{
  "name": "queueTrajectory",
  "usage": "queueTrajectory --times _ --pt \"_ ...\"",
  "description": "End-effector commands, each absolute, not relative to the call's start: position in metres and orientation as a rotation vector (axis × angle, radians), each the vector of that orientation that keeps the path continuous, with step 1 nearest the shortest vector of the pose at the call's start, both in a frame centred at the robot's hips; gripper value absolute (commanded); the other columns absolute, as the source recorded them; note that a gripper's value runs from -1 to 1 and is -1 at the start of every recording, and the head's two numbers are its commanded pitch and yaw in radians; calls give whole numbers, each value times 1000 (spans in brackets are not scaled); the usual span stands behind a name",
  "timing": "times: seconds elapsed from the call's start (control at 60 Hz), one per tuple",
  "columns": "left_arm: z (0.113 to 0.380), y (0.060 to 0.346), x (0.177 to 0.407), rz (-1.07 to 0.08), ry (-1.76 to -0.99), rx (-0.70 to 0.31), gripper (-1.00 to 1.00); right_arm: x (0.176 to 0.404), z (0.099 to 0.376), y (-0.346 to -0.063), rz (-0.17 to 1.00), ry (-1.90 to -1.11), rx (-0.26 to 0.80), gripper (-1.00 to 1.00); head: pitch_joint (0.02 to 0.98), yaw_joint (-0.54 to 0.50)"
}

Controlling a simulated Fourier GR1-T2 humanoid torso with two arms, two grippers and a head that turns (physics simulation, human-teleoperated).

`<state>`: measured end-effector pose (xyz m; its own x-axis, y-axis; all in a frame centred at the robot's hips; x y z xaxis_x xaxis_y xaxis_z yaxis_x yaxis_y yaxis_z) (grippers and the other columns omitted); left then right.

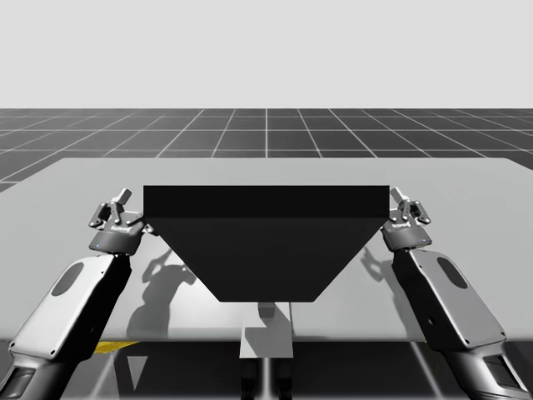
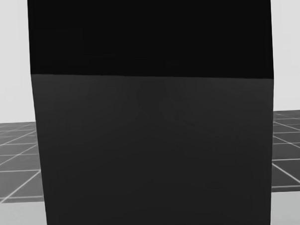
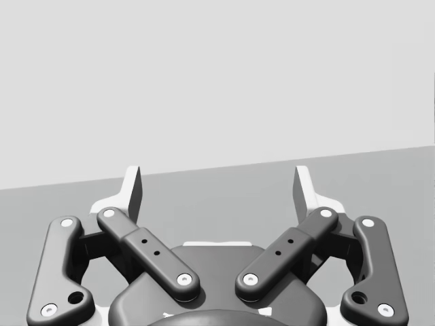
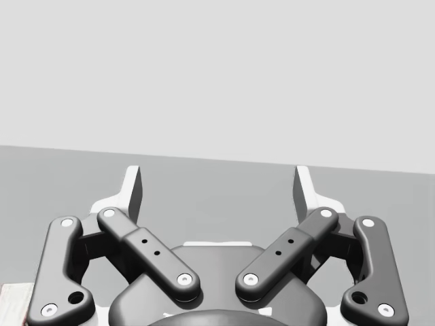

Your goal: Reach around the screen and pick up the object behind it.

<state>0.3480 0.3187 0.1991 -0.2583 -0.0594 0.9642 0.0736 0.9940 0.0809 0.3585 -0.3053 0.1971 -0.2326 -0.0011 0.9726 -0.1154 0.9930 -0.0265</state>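
The screen [image 2: 156,142] stands on the counter [image 1: 75,183], hiding whatever lies behind it. My left gripper [image 1: 114,206] and right gripper [image 1: 405,205] flank its ends, fingers apart, holding nothing.

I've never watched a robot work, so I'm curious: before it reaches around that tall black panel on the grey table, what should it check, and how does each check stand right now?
1. The dark two-finger left gripper is open with nothing between its fingers: ok.
2. The matching right gripper is open with nothing between its fingers: ok.
3. One gripper waits at each side edge of the black flat screen: ok.
4. The screen stands upright on the grey table: ok.
5. There is a gap between each gripper and the screen's edge: cannot tell.
6. Where the object behind the screen lies: cannot tell, the screen hides it.
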Motion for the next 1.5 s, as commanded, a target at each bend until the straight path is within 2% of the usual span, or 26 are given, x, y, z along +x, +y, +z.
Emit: queueTrajectory --times 0.017,0.233,0.367,0.417,0.467,0.517,0.65,0.75,0.867,1.017,1.117,1.3,1.5 --pt "199 317 348 -134 -1827 -12 -1000 356 195 -304 105 -1807 33 -1000 128 6" --pt "201 315 343 -164 -1804 -44 -1000 353 197 -298 199 -1811 114 -1000 134 3" --pt "202 310 328 -248 -1759 -122 -1000 345 195 -289 335 -1794 198 -1000 135 4" --pt "202 310 323 -262 -1746 -140 -1000 343 194 -287 359 -1808 197 -1000 136 4" --pt "203 311 315 -288 -1735 -160 -1000 338 194 -285 392 -1814 211 -1000 137 4" --pt "204 312 308 -317 -1722 -175 -1000 331 196 -284 411 -1803 278 -1000 139 3" --pt "204 316 293 -393 -1692 -206 -1000 312 200 -286 471 -1793 372 -1000 143 3" --pt "202 322 283 -471 -1661 -247 -1000 295 200 -292 557 -1774 466 -1000 144 -2" --pt "201 331 272 -564 -1635 -298 -1000 282 191 -304 653 -1745 499 -1000 147 -1" --pt "203 343 264 -646 -1595 -424 -1000 273 183 -319 671 -1702 573 -1000 150 0" --pt "204 350 262 -708 -1556 -473 -1000 267 181 -328 660 -1677 602 -1000 157 -4" --pt "198 354 258 -837 -1440 -525 -1000 258 174 -336 641 -1620 602 -1000 167 -12" --pt "193 350 257 -887 -1403 -525 -1000 262 163 -333 611 -1578 591 -1000 170 -19"
